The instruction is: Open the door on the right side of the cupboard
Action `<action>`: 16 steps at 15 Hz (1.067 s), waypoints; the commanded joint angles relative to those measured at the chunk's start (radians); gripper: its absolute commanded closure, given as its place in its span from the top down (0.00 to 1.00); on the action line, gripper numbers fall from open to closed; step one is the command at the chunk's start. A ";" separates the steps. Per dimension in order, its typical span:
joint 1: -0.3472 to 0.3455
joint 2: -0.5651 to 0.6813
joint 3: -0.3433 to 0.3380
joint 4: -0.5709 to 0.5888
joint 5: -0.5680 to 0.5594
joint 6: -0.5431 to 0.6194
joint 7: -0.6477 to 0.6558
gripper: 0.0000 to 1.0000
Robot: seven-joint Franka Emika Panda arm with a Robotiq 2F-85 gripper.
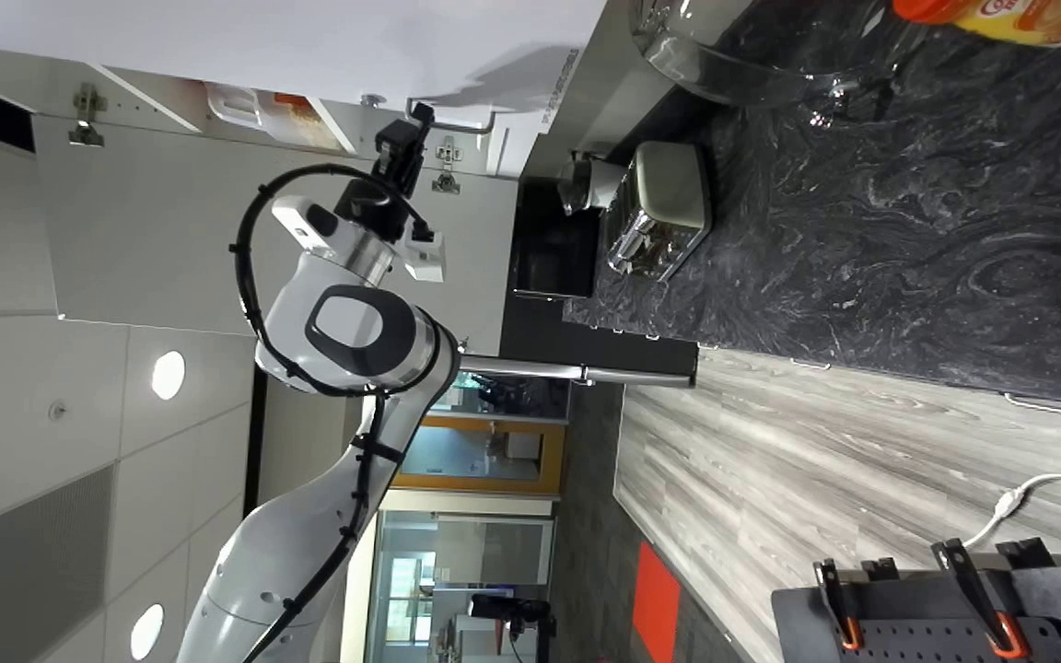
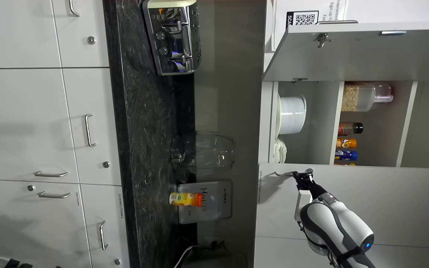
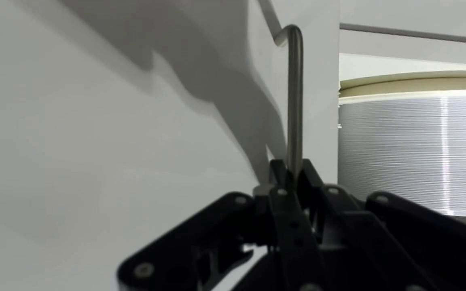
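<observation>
black pincer (image 3: 295,173) almost closed, the silver bar handle (image 3: 295,97) of the light-grey door (image 3: 107,141) snug between its tips

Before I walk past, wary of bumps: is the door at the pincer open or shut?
It looks shut: in an exterior view the door lies flush with the panel beside it; the pincer grips its handle.

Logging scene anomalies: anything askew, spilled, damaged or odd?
Both exterior views lie sideways, upending the countertop, probably camera rotation. The pincer holds the door handle near one end, not its middle. No spill or damage visible.
</observation>
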 commanded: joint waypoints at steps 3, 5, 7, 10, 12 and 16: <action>-0.056 -0.256 0.053 -0.234 -0.024 -0.087 0.117 0.03; -0.088 -0.341 0.076 -0.296 -0.017 -0.116 0.148 0.03; -0.082 -0.429 0.068 -0.359 0.009 -0.159 0.150 0.03; -0.056 -0.558 0.032 -0.442 0.033 -0.227 0.150 0.03; -0.053 -0.638 0.013 -0.489 0.087 -0.267 0.117 0.03; -0.071 -0.788 -0.016 -0.555 0.116 -0.372 0.091 0.03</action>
